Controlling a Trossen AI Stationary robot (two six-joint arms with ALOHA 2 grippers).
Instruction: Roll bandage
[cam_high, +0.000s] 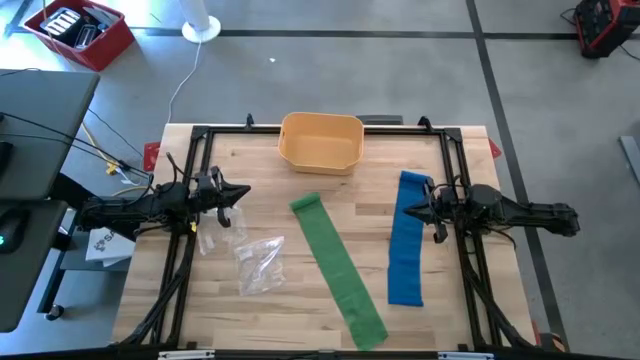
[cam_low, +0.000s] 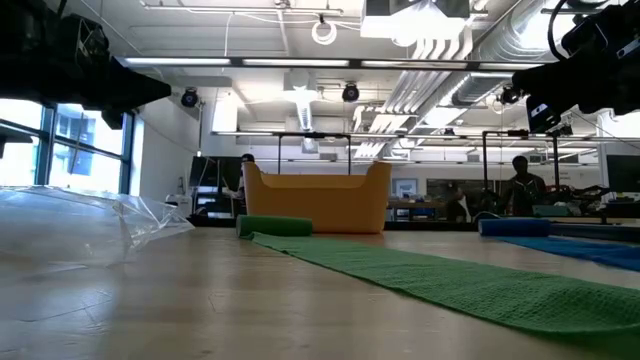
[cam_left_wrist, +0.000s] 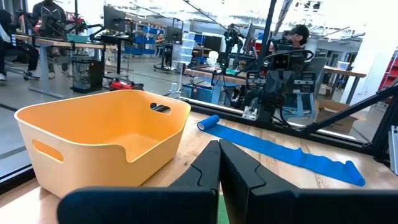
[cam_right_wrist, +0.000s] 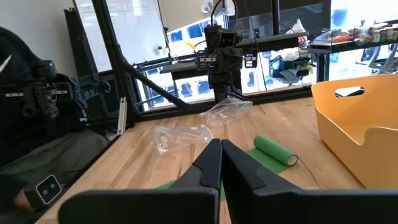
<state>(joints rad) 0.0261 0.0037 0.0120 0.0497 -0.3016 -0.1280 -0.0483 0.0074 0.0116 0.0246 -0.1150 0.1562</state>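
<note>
A green bandage (cam_high: 338, 268) lies flat as a long strip across the table's middle, its far end rolled up a little (cam_high: 305, 202); the roll also shows in the right wrist view (cam_right_wrist: 275, 150). A blue bandage (cam_high: 407, 238) lies flat on the right, its far end rolled up a little (cam_left_wrist: 208, 122). My left gripper (cam_high: 244, 192) hovers shut and empty at the left, above the table. My right gripper (cam_high: 410, 211) hovers shut and empty over the blue strip's far half.
A yellow bin (cam_high: 321, 141) stands at the far middle. Two clear plastic bags (cam_high: 258, 262) lie at the left, near my left gripper. A black frame (cam_high: 200, 135) runs round the table. People show in the room beyond.
</note>
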